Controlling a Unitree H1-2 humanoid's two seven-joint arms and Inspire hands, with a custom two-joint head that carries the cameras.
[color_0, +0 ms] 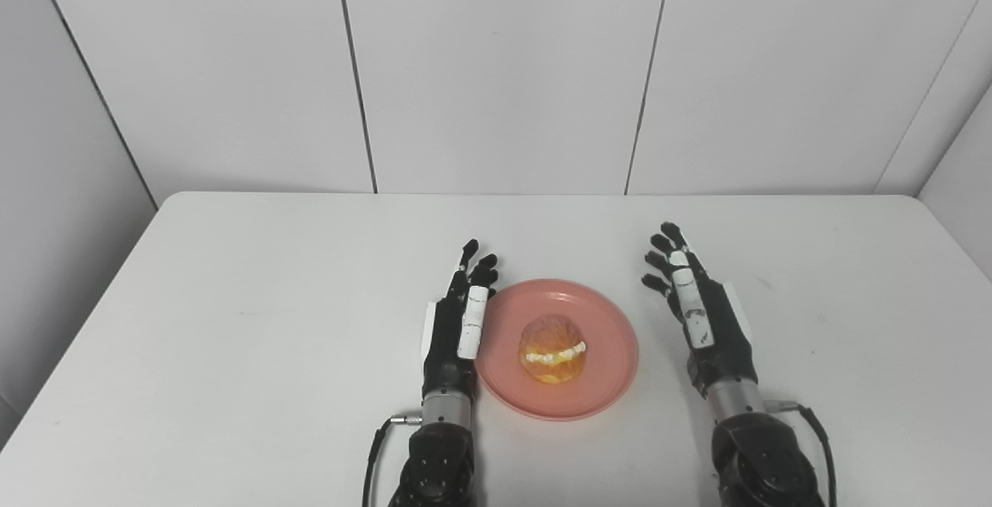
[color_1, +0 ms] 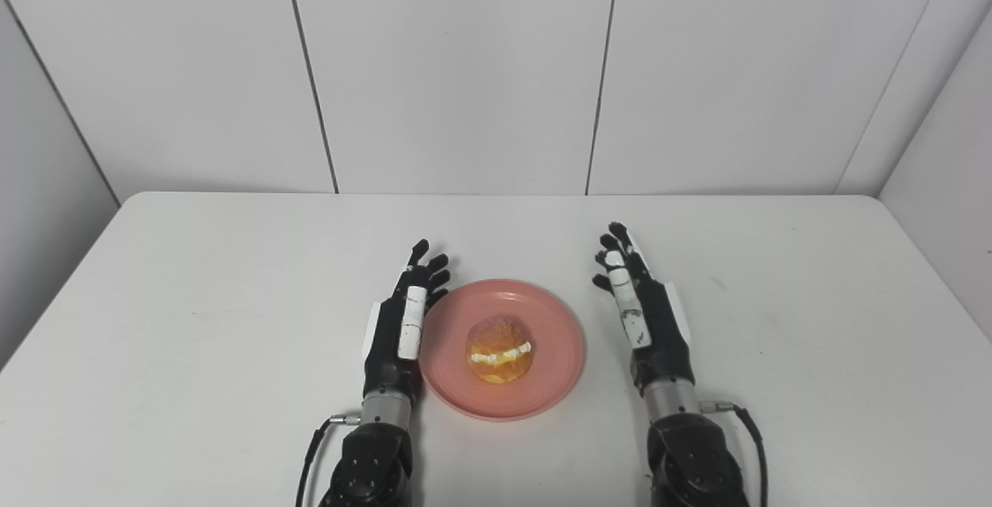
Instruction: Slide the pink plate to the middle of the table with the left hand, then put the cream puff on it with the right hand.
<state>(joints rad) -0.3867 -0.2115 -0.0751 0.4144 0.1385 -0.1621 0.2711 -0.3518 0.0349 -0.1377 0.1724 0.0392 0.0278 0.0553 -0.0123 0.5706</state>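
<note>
A pink plate [color_0: 597,321] lies near the middle of the white table [color_0: 232,298], toward the front. On its centre sits a golden cream puff [color_0: 552,349] with a white cream line. My left hand [color_0: 459,313] stands edge-on just left of the plate, fingers straight and apart, holding nothing; its side is at the plate's left rim. Right of the plate, with a gap between them, my right hand [color_0: 696,307] is open too, fingers spread and pointing away from me.
Grey wall panels [color_0: 496,65] rise behind the table's far edge. Cables [color_0: 818,429] run from both wrists near the front edge. Bare tabletop lies to the left, right and behind the plate.
</note>
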